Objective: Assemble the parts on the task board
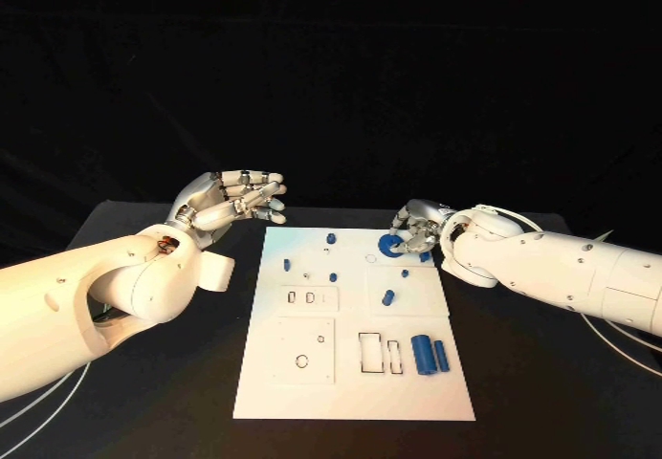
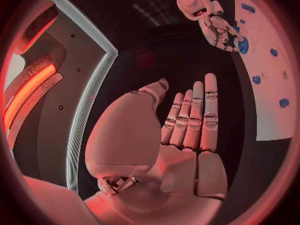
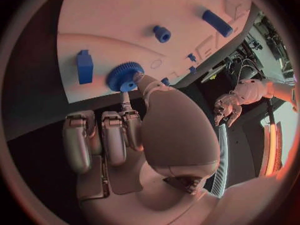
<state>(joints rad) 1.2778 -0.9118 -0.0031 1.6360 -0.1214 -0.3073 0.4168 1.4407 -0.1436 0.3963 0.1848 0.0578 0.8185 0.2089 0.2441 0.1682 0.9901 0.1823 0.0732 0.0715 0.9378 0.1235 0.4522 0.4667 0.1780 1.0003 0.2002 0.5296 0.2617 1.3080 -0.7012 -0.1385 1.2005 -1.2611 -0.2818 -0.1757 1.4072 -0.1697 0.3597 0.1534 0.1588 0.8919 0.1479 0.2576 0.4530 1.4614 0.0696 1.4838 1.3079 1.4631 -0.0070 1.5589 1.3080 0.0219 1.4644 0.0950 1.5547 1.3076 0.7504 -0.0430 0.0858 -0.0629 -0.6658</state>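
Observation:
The white task board (image 1: 352, 382) lies in the middle of the black table. A blue gear (image 1: 389, 248) sits at the board's far right part, and my right hand (image 1: 421, 228) pinches it between thumb and a finger. The right wrist view shows the gear (image 3: 124, 76) at the board's edge with the thumb against it and the other fingers (image 3: 103, 137) curled off the board. My left hand (image 1: 231, 201) hovers above the table beyond the board's far left corner, holding nothing. In the left wrist view its fingers (image 2: 194, 115) are stretched out.
Several small blue parts lie on the board, among them a piece (image 1: 333, 235) at the far edge, another (image 1: 387, 297) mid-board and two cylinders (image 1: 430, 356) beside rectangular slots. A blue block (image 3: 84, 66) sits close to the gear. Bare black table flanks the board.

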